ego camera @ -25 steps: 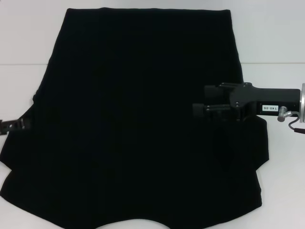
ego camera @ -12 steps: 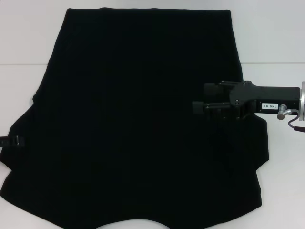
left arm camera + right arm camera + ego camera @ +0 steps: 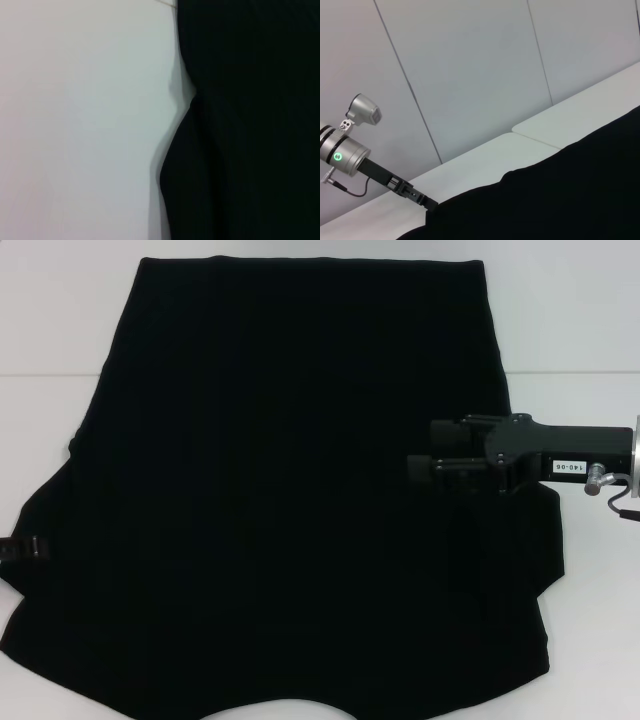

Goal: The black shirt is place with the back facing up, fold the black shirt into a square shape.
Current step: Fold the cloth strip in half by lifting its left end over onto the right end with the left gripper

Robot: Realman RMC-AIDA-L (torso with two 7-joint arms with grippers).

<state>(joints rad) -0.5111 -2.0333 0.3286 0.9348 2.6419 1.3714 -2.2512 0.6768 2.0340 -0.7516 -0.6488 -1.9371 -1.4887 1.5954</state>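
- Lying flat on the white table (image 3: pixel 570 310), one black shirt (image 3: pixel 290 500) covers most of the work surface, straight edge at the far side and curved edge at the near side.
- One sleeve juts out at each side of the shirt, two in all.
- One right gripper (image 3: pixel 412 467) hovers over the shirt's right side, arm reaching in level from the right; its two fingers sit wide, open, with no cloth seen between them.
- One left gripper (image 3: pixel 20 548) shows only as a small dark tip at the shirt's left sleeve edge; whether it is open or clamped cannot be told.
- Left wrist view: shirt edge (image 3: pixel 240 140) against bare table (image 3: pixel 75 125).
- Right wrist view: left arm (image 3: pixel 350 152) reaching down to the shirt (image 3: pixel 560 200), one panelled wall (image 3: pixel 470 75) behind.
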